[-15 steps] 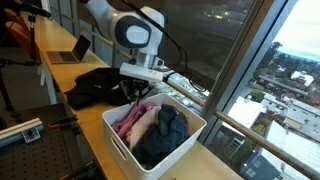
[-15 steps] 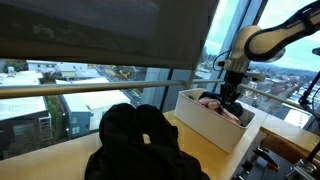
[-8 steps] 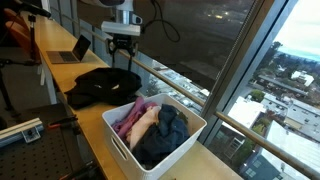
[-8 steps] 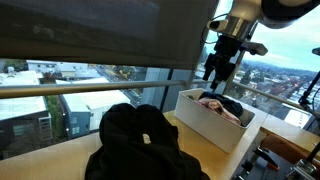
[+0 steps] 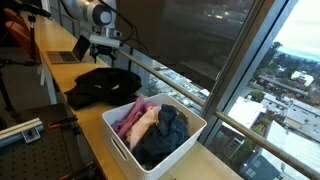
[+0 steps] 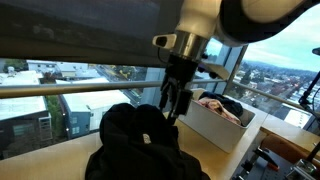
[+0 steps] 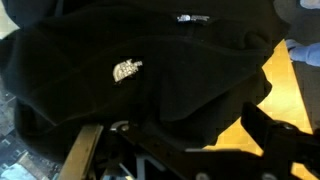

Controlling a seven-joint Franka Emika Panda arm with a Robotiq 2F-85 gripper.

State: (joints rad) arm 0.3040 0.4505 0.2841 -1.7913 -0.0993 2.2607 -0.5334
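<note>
A black garment [image 5: 100, 85] lies heaped on the wooden table, also seen in the nearer exterior view [image 6: 135, 145]. My gripper [image 5: 103, 50] hangs just above it, away from the bin; its fingers [image 6: 172, 108] stand apart and empty over the heap. In the wrist view the black garment [image 7: 150, 60] fills the frame, with a small pale logo [image 7: 126, 70] on it. One dark finger [image 7: 285, 140] shows at the right over the table's wood; the other is lost against the dark cloth. My gripper [image 7: 190, 150] is open and holds nothing.
A white bin [image 5: 118, 150] [image 6: 215, 125] with pink and dark blue clothes stands further along the table; in an exterior view it is right of the arm. A laptop [image 5: 72, 52] sits behind the garment. Window glass and a rail run along the table's edge.
The arm rose from over the white bin and swung across to hang above the black garment. The jaws have opened wide and nothing is in them.
</note>
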